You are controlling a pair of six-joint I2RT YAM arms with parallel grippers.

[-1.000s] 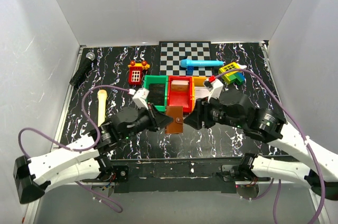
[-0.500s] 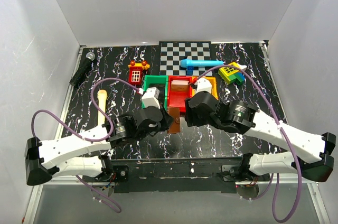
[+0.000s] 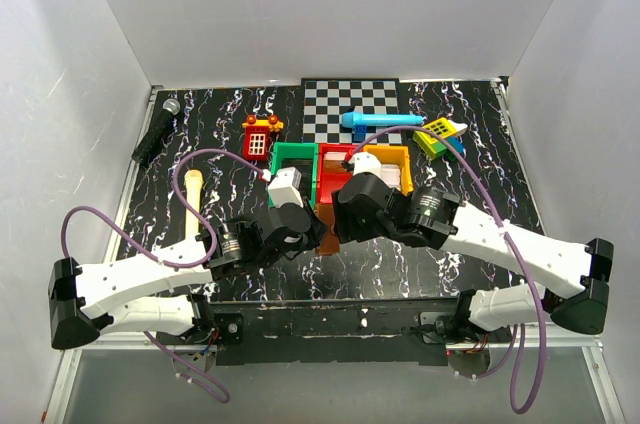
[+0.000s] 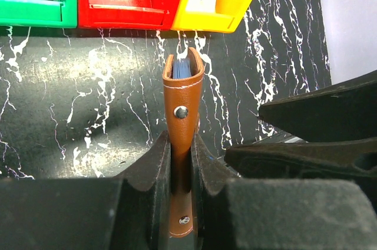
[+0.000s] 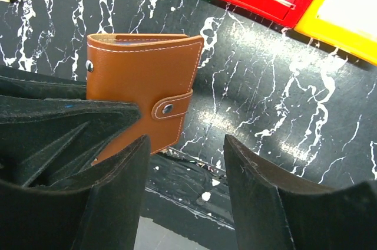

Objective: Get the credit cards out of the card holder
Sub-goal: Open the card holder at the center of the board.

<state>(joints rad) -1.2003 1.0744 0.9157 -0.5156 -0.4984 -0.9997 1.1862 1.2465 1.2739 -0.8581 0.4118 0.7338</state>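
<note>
The brown card holder (image 4: 184,99) stands on edge above the black marbled table, its snap strap (image 5: 168,107) closed. My left gripper (image 4: 181,144) is shut on its lower half. Blue credit cards (image 4: 182,68) show as edges inside the holder's far end. My right gripper (image 5: 185,150) is open just right of the holder, its left finger close beside the brown face (image 5: 141,76), nothing between the fingers. In the top view both grippers (image 3: 312,229) (image 3: 345,219) meet in front of the bins, and only a sliver of the card holder (image 3: 327,242) shows.
Green bin (image 3: 295,169), red bin (image 3: 335,159) and yellow bin (image 3: 392,166) stand in a row just behind the grippers. Farther back lie a checkered mat (image 3: 350,104), a blue toy (image 3: 380,121), toy houses (image 3: 260,136) (image 3: 440,136), a microphone (image 3: 157,129) and a wooden handle (image 3: 192,199).
My right arm has swung left until its open gripper sits beside the card holder. My left gripper has tilted the holder somewhat, keeping its grip.
</note>
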